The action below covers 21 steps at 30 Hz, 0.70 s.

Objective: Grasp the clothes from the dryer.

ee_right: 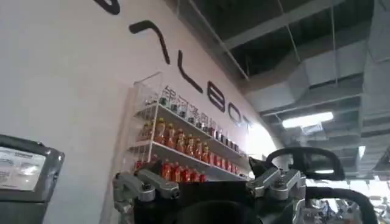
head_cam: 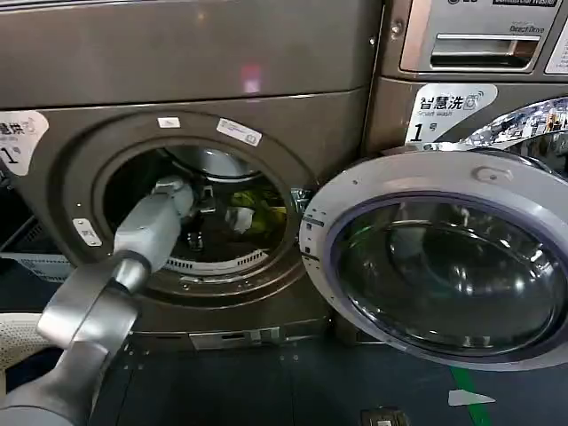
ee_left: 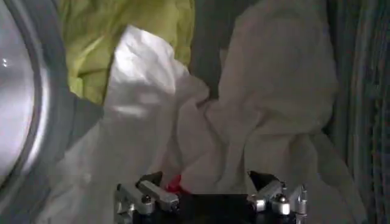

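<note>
The left tool (ee_left: 210,198) is deep inside the dryer (head_cam: 80,71), its arm reaching in through the round porthole, and its fingers are spread wide with nothing between them. Seen from the left wrist, the two fingertips (ee_left: 152,198) stand apart just short of the clothes (ee_left: 244,122): a crumpled white piece directly ahead, a yellow-green piece behind it toward the drum wall, and a bit of red showing low between the fingers. From the head view the heap lies in the drum (head_cam: 213,160) beyond the arm, toward the side where the dryer's door (head_cam: 444,257) hangs swung open.

The step in hand looks like the final approach before the grasp: the tool is lined up on the heap but has not yet closed on it. The next move probably calls for pushing a little farther so the white fabric's folds sit between the fingers, then closing firmly enough that the loose cloth does not slip free.

The right tool (ee_right: 210,185) is parked away from the machines, pointing up toward a wall shelf of bottles (ee_right: 183,152), its fingers spread and empty.
</note>
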### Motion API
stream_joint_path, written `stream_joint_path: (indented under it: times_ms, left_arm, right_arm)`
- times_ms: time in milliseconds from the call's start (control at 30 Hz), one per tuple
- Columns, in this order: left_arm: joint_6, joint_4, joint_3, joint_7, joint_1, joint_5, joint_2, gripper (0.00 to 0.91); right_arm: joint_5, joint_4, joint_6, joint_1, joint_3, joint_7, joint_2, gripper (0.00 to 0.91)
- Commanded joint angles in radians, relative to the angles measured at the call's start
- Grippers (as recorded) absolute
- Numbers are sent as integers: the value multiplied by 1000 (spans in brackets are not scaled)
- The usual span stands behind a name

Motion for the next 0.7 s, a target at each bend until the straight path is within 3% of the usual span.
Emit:
stream_joint_path:
  times_ms: [33, 333, 367, 400, 433, 533, 700]
  left_arm:
    - [-5, 25, -21, -13, 17, 36, -7, 907]
    - [-2, 30, -32, -22, 42, 18, -17, 887]
    - [-2, 31, -33, -24, 43, 17, -17, 842]
    - [-2, 32, -36, -25, 45, 17, -16, 705]
    - [-1, 31, -38, -28, 45, 16, -16, 512]
    - [-3, 29, -39, -26, 49, 16, -15, 262]
    - [-8, 29, -47, -24, 57, 14, -13, 137]
  right_arm:
    - [1, -3, 2, -3, 4, -2, 1, 907]
    - [0, -3, 3, -1, 3, -4, 5, 907]
    - [0, -3, 3, -1, 2, -4, 5, 907]
    - [-1, -3, 4, -1, 1, -4, 7, 907]
    - [-1, -3, 4, 0, 0, -5, 7, 907]
    - [-1, -1, 4, 1, -1, -5, 7, 907]
    - [-1, -1, 4, 2, -4, -5, 8, 907]
